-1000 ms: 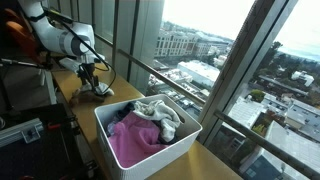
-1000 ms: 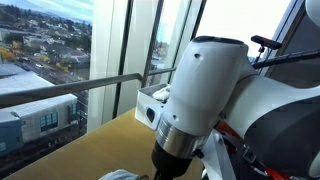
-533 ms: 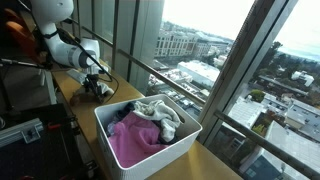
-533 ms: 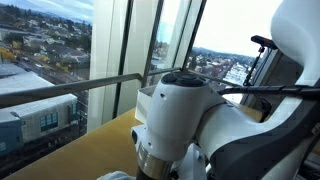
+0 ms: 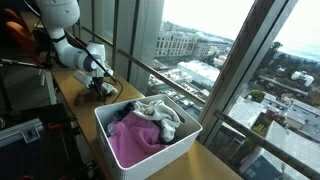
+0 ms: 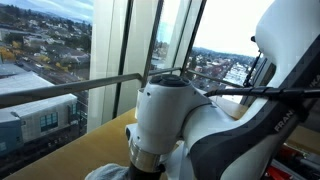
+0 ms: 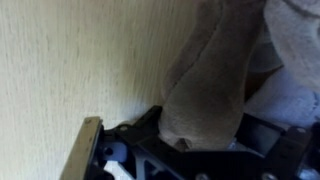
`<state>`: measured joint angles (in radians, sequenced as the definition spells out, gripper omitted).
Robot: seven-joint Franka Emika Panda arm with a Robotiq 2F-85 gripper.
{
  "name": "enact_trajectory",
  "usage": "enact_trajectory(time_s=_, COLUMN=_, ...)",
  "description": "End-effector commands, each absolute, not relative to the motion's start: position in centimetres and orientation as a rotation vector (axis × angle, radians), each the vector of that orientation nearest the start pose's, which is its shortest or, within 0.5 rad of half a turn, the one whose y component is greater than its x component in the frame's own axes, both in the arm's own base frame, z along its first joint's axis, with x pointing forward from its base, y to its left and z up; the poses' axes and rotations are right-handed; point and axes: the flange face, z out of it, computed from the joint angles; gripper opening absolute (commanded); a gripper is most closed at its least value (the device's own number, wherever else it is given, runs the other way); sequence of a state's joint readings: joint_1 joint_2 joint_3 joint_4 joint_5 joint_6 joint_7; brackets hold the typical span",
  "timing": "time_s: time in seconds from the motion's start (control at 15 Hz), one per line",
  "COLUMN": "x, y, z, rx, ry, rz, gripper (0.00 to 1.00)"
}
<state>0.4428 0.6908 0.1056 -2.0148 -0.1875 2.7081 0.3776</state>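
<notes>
My gripper is low over the wooden counter at its far end, right on a small pale cloth. In the wrist view the greyish-tan cloth lies between the two jaws. The jaws stand apart on either side of it, so the gripper looks open. In an exterior view the arm's white wrist fills the frame and hides the jaws; a bit of the cloth shows beneath it.
A white bin holding pink, white and grey clothes stands on the counter nearer the camera. Tall windows with a railing run along the counter's far side. Dark equipment stands on the other side.
The arm has swung and lowered its wrist over the cloth; the gripper has shifted slightly toward the bin. The cloth has shifted slightly; the bin has stayed in place.
</notes>
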Motion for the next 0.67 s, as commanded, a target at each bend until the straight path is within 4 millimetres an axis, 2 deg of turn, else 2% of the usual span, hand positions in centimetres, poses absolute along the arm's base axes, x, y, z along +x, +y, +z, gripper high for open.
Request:
enact_trajectory(time_s=0.0, x=51.9, y=30.4, z=9.9, rx=-3.096, ry=-0.472, rz=-0.017, gripper=0.40)
enact_trajectory(time_s=0.4, x=53.6, y=27.4, z=12.6, rx=-3.089, ry=-0.392, rz=-0.033, gripper=0.00)
enact_trajectory(time_s=0.6, x=54.5, y=25.9, z=15.0, rx=-3.091, ry=-0.366, rz=-0.068, gripper=0.00)
